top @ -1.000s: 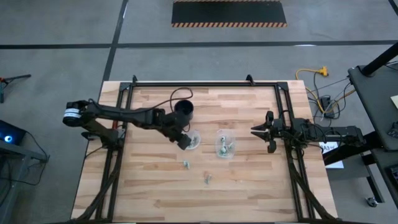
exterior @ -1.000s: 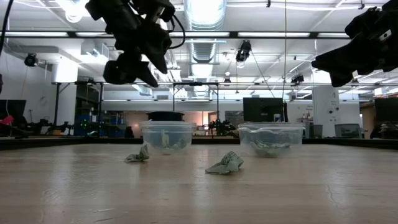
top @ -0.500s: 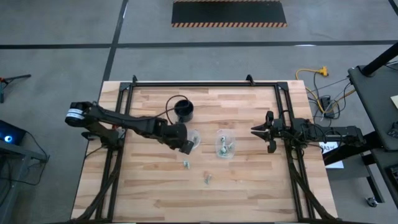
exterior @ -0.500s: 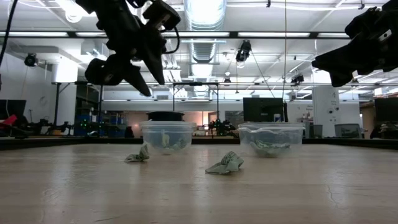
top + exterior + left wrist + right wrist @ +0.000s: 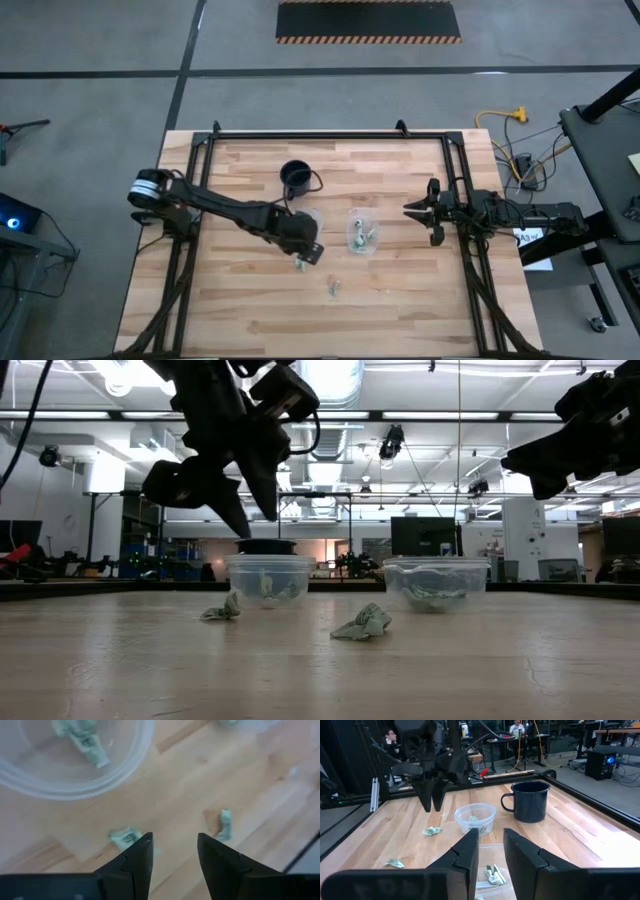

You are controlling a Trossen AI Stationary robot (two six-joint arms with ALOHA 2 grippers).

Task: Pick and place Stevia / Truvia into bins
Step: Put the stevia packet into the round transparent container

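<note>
Green-and-white packets are lying crumpled on the table (image 5: 230, 300): one packet (image 5: 298, 264) just under our left gripper (image 5: 311, 254), another (image 5: 334, 288) nearer the front edge. More are sitting inside the left cup (image 5: 309, 222) and the right cup (image 5: 362, 232).

We are hovering the left gripper above the near packet, fingers (image 5: 142, 857) parted by a modest gap and holding nothing. Our worry is that, coming down off-centre, we are likely to pin the packet flat or flick it aside, since it is thin, light and creased. The left cup is close by, so a careless descent could also nudge it.

Our right gripper (image 5: 428, 214) is waiting at the table's right edge, fingers narrowly apart, empty.
</note>
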